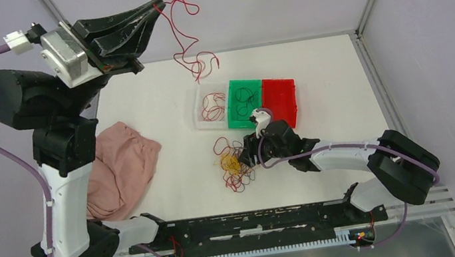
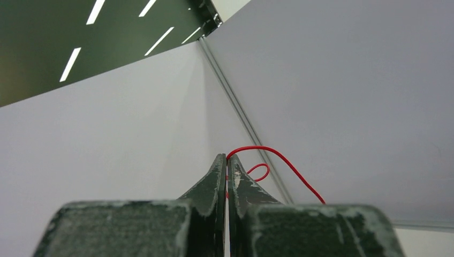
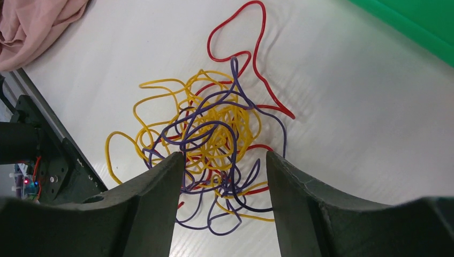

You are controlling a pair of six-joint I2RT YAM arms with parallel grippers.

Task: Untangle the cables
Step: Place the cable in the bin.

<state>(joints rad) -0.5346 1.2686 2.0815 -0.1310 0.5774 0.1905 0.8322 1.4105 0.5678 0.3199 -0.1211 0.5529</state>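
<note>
Tangling red, yellow and purple cables [image 3: 214, 134] form a loose knot.

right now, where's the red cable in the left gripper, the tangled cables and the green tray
red cable [image 2: 257, 146]: left wrist view, top of its arc
tangled cables [image 3: 214, 128]: right wrist view, middle of the yellow knot
green tray [image 1: 239, 121]: top external view, bare floor at its near edge

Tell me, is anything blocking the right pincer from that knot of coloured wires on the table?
Nothing visible. The right pincer hangs open right over the tangle of cables, the near loops between its jaws. The pink cloth and the trays lie off to the sides.
</note>
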